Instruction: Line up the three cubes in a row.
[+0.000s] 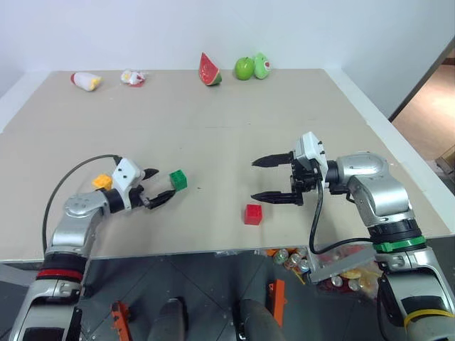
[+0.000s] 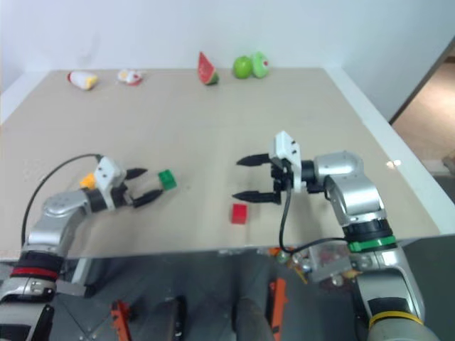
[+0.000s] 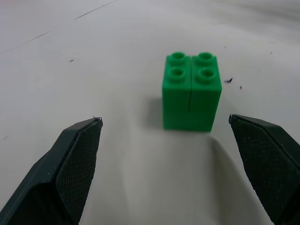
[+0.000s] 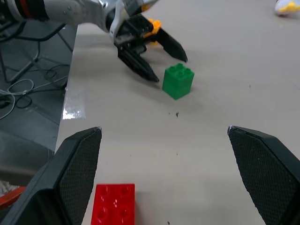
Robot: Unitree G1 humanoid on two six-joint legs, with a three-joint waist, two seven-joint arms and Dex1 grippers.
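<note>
Red cube (image 1: 253,214) sits nearest the front edge of the table (image 1: 213,142), loose, with the right gripper (image 1: 274,179) just above and beyond it, jaws wide apart and empty, pointing across toward the robot's left; green cube (image 1: 178,180) stands a little further in and well to the left, studs up, square on the surface; left gripper (image 1: 158,186) is low at the table just short of it, fingers spread and lined up either side of the cube in the left wrist view, not touching; yellow-orange cube (image 1: 102,182) lies beside the left wrist, partly hidden by it. Cubes are scattered, no row formed.

Handling, as judged: hard hollow plastic, light, stiff, not fragile; smooth flat sides likely slippery under the pads and apt to skid if nudged; best taken across two opposite flat faces, mid-height, below the studs, jaws square to the faces.

Far edge: watermelon slice (image 1: 209,69), green toy fruits (image 1: 251,67), two small toys (image 1: 106,79) at the left; none relevant.
</note>
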